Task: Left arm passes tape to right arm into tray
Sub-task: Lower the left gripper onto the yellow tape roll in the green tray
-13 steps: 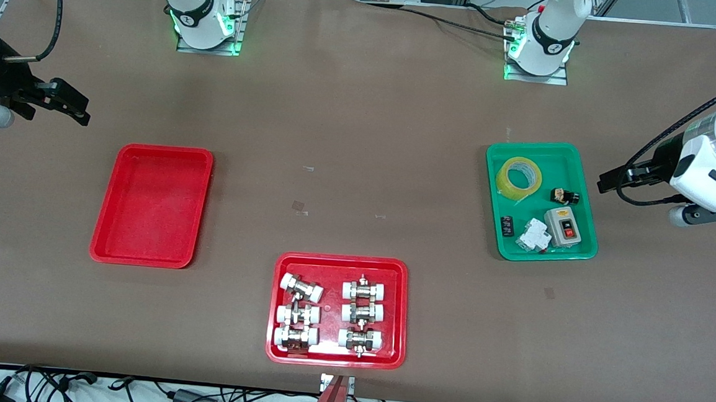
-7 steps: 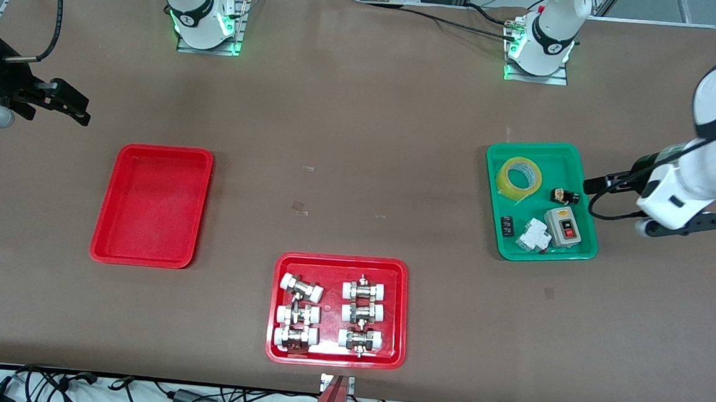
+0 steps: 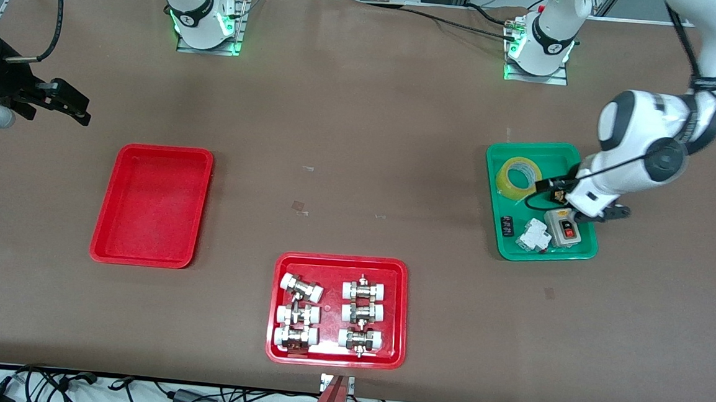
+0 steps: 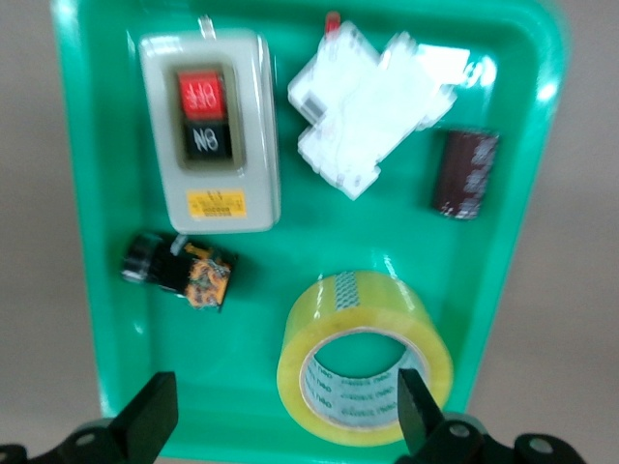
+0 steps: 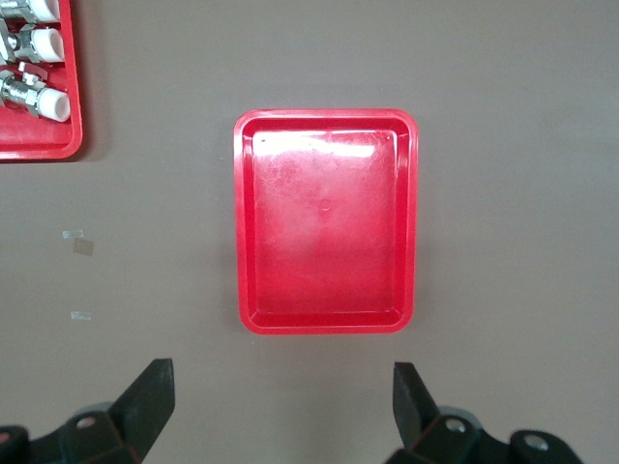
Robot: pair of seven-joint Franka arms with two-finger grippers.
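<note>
Figure: the reach toward the roll, as I see it from the remote station. Over the last second the left arm [image 3: 644, 150] has swung in from the surface's edge at its own end, and its gripper [image 4: 280, 411] now hangs over the green tray [image 3: 493, 234], jaws spread wide and empty. The tape [image 3: 519, 177] lies flat in the corner of that green tray toward the robots' bases and the surface's middle, not yet touched. In the left wrist view one fingertip [image 4: 411, 401] overlaps the roll's rim. I judge the pick to be starting; a descent to straddle the roll's wall comes next.

The right gripper [image 3: 59, 103] has not moved: it waits above the surface's edge at the right arm's end, jaws open, holding nothing. The red tray [image 3: 149, 256] beneath its camera is empty.

Hard to make out: from the front, the left arm's wrist partly hides its own fingers, the small black part [image 4: 179, 273] and the switch box [image 4: 208, 130]. How high the jaws stand over the roll I cannot tell.
</note>
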